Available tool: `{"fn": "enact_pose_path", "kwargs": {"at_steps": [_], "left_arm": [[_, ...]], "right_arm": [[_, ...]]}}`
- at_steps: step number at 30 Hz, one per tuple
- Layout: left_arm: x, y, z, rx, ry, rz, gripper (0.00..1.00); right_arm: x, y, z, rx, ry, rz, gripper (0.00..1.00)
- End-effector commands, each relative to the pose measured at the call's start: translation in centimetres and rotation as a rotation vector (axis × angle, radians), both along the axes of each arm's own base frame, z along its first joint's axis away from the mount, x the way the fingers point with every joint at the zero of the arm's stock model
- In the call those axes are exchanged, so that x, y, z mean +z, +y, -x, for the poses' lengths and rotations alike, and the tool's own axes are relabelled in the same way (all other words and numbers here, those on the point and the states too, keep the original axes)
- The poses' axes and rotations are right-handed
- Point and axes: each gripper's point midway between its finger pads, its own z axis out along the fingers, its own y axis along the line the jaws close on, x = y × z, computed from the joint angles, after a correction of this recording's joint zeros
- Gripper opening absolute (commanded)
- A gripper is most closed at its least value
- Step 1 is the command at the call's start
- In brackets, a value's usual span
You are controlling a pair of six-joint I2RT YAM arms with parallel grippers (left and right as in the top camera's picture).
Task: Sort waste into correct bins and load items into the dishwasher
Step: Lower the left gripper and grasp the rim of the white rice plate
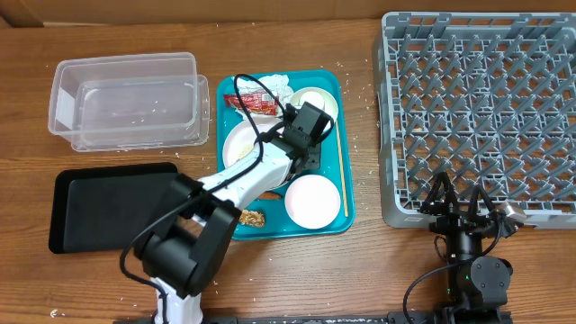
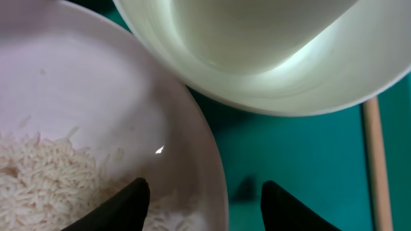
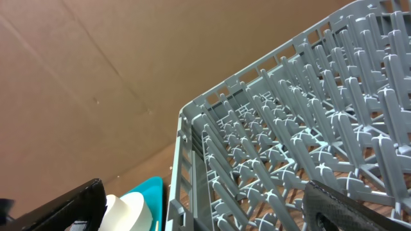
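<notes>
My left gripper (image 1: pixel 299 142) hangs low over the teal tray (image 1: pixel 346 216), open. In the left wrist view its fingertips (image 2: pixel 131 199) straddle the right rim of a white plate (image 2: pixel 96 96) holding loose rice (image 2: pixel 38 170), one inside and one over the tray. A white bowl (image 2: pixel 257 58) lies just beyond. The red wrapper (image 1: pixel 250 102), napkin (image 1: pixel 274 85) and brown chunk (image 1: pixel 254 218) lie on the tray. My right gripper (image 1: pixel 461 200) stands open at the grey rack's (image 1: pixel 481 108) front edge, empty.
The clear tub (image 1: pixel 126 99) and black tray (image 1: pixel 112 207) lie left of the teal tray. Another white bowl (image 1: pixel 313 200) sits at the tray's front, and a thin tan stick (image 1: pixel 340 171) lies along its right side. Rice grains dot the table.
</notes>
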Motion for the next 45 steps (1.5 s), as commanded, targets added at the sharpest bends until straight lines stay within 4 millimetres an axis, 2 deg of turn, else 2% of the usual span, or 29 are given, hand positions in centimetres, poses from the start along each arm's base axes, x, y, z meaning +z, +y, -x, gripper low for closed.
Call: {"fn": "enact_pose_path", "kwargs": {"at_steps": [1, 7, 11, 14, 21, 27, 38, 45], "left_arm": [[-0.7, 0.2, 0.0, 0.013, 0.003, -0.021, 0.57], [-0.8, 0.3, 0.2, 0.013, 0.012, -0.027, 0.44], [-1.0, 0.4, 0.5, 0.010, 0.022, -0.034, 0.42], [-1.0, 0.0, 0.9, -0.002, 0.027, -0.038, 0.37], [-1.0, -0.7, 1.3, -0.020, 0.027, -0.039, 0.35], [-1.0, -0.6, 1.3, -0.019, 0.026, -0.041, 0.28], [-1.4, 0.0, 1.0, 0.002, 0.010, -0.077, 0.29], [-1.3, 0.0, 0.9, 0.002, 0.007, -0.075, 0.18]], "right_arm": [[-0.2, 0.2, 0.0, 0.007, -0.003, 0.010, 1.00], [-0.2, 0.2, 0.0, 0.007, -0.003, 0.010, 1.00], [-0.2, 0.2, 0.0, 0.007, -0.003, 0.010, 1.00], [-0.2, 0.2, 0.0, 0.007, -0.003, 0.010, 1.00], [-0.2, 0.2, 0.0, 0.007, -0.003, 0.010, 1.00], [-0.2, 0.2, 0.0, 0.007, -0.003, 0.010, 1.00], [-0.2, 0.2, 0.0, 0.007, -0.003, 0.010, 1.00], [-0.2, 0.2, 0.0, 0.007, -0.003, 0.010, 1.00]]}}
